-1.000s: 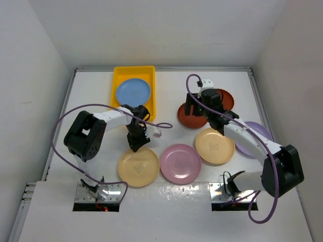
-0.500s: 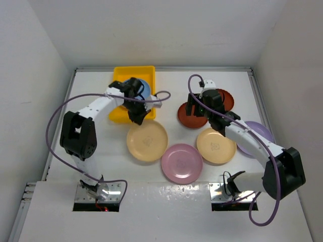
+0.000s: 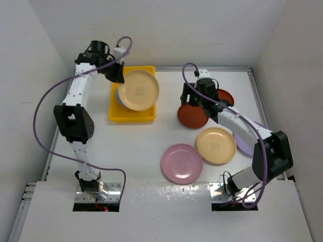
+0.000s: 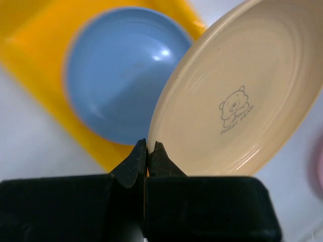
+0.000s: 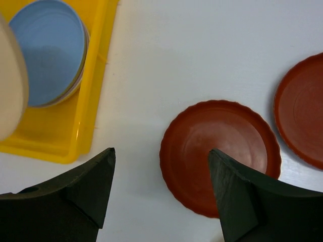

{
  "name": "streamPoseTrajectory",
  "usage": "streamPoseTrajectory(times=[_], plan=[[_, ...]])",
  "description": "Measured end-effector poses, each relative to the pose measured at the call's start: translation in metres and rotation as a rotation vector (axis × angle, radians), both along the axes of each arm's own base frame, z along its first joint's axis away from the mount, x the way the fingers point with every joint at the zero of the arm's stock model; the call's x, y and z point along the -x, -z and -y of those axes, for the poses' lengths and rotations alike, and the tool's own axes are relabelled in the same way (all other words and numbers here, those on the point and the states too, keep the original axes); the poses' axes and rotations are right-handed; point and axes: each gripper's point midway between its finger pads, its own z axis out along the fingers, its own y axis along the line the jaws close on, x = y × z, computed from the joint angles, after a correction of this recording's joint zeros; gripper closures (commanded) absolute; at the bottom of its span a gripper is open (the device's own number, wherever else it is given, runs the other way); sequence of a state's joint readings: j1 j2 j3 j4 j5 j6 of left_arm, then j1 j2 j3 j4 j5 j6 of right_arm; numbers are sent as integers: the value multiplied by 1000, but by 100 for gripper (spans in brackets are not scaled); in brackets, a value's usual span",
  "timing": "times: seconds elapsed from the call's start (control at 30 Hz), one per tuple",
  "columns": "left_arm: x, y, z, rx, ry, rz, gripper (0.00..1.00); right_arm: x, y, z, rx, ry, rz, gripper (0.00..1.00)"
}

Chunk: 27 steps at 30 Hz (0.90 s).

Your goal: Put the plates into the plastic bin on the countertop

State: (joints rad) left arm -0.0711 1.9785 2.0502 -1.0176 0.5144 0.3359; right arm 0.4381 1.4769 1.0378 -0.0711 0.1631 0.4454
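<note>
left pincer [image 4: 147, 147] clamped on tan plate [image 4: 237, 96] rim, its thin graspable edge, holding it over far-left bin [image 3: 132, 117] above blue plate [image 4: 116, 85] | right pincer [image 5: 160, 151] open over red plate [image 5: 222, 151], likely readying pick

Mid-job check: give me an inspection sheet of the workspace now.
Surface: glossy white countertop.
Job's things: yellow bin holds blue plate; held tan plate tilted above it; near dark red plate, far dark red plate, second tan plate, pink plate, lilac plate on countertop.
Clutter: nothing seen.
Grippers: left gripper shut on held tan plate's rim; right gripper open above near dark red plate.
Cables: purple cables in loose loops.
Surroundings: white walls.
</note>
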Motion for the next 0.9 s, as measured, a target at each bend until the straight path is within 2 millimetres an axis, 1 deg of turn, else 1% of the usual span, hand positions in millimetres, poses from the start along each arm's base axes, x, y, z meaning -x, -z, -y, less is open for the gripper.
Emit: streamPoseTrajectory(times=[0.07, 0.1, 0.13, 0.2, 0.3, 0.37, 0.43, 0.57, 0.6, 0.67, 0.73, 0.8, 0.83, 0.9], plan=[[-40, 4, -32, 5, -148, 22, 100, -12, 2, -4, -3, 3, -9, 27], [-55, 9, -46, 4, -206, 29, 100, -17, 2, -5, -4, 4, -11, 27], [-69, 21, -62, -1, -277, 23, 100, -21, 3, -6, -3, 6, -14, 27], [-77, 40, -73, -9, -339, -8, 100, -27, 7, -7, -1, 11, -27, 27], [-85, 69, -75, -16, -385, -60, 100, -35, 10, -10, -3, 17, -41, 28], [-87, 83, -73, -21, -398, -86, 100, -39, 13, -12, -3, 20, -53, 28], [-88, 91, -73, -31, -412, -99, 100, -41, 15, -13, -2, 23, -65, 28], [-94, 95, -77, -47, -438, -87, 100, -41, 22, -14, 0, 24, -90, 28], [-94, 96, -78, -51, -443, -83, 99, -41, 23, -14, 0, 25, -96, 28], [-96, 98, -80, -60, -451, -79, 95, -41, 25, -15, -1, 24, -104, 28], [-96, 101, -82, -67, -454, -79, 85, -41, 24, -16, -3, 21, -109, 28], [-94, 108, -82, -74, -451, -90, 77, -41, 22, -17, -6, 16, -110, 28], [-92, 112, -82, -78, -446, -98, 69, -41, 20, -18, -9, 13, -108, 28], [-88, 121, -80, -91, -432, -116, 61, -42, 18, -19, -12, 11, -103, 28]])
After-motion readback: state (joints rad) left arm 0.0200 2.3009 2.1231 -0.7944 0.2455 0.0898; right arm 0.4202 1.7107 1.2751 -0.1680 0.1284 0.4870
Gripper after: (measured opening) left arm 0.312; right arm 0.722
